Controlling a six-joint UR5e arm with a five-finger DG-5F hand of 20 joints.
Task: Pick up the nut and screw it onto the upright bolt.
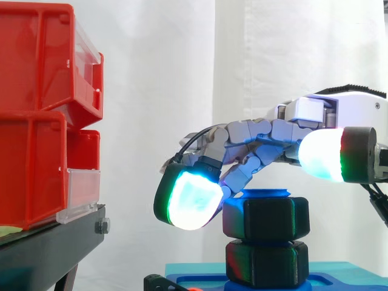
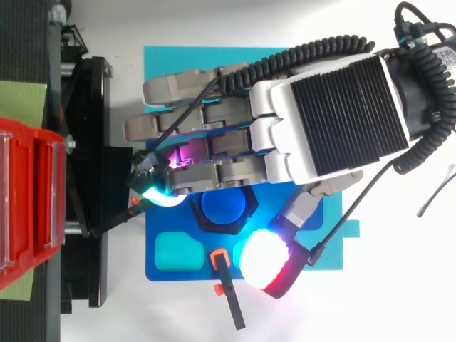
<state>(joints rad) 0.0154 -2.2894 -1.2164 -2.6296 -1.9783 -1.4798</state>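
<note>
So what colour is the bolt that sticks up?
The bolt is blue; its round top shows best in the top view.

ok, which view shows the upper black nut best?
Side view: the upper nut shows its side faces, just under the blue bolt top. Top view shows a black edge of it around the bolt.

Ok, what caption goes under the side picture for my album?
Robot hand reaching over the top black nut on the blue bolt, red bins alongside.

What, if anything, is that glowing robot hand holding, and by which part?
Nothing. The hand hangs over the upper black hexagonal nut on the blue upright bolt.
</note>
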